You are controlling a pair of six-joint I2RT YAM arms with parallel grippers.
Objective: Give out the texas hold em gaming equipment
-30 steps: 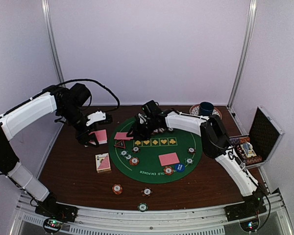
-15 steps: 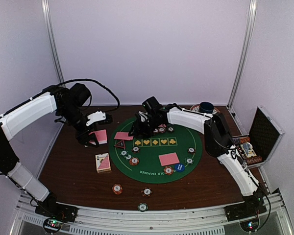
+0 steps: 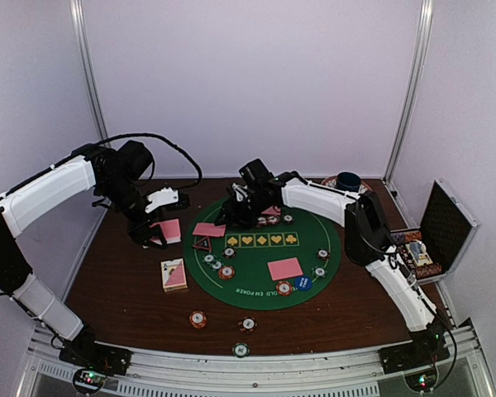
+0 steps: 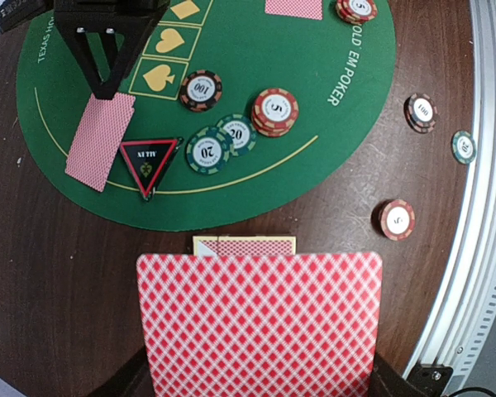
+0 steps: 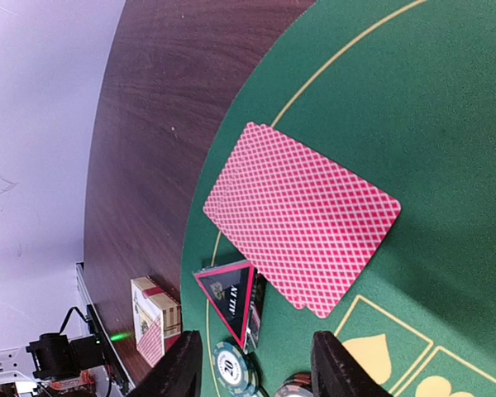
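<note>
My left gripper point(image 3: 155, 235) is shut on a pack of pink-backed cards point(image 4: 260, 322), held above the wood left of the round green mat point(image 3: 256, 285). The card box point(image 4: 244, 246) lies just in front of them. My right gripper point(image 5: 256, 372) is open and empty, low over the mat's left part beside two pink cards point(image 5: 302, 217) lying there. The red-black triangle marker point(image 5: 230, 298) leans next to those cards, with green 20 chips point(image 4: 208, 150) and an orange-red chip stack point(image 4: 274, 112) near it. Another pink card point(image 3: 284, 269), a blue disc point(image 3: 303, 283) and more chips lie on the mat's near right.
Three chips point(image 3: 197, 318) point(image 3: 248, 324) point(image 3: 241, 350) lie on the wood near the front rail. A dark blue cup point(image 3: 348, 182) stands at the back right. The open black case point(image 3: 442, 231) with chips sits at the right edge.
My right gripper has risen a little over the mat's left part. The left arm and its cards have not moved.
</note>
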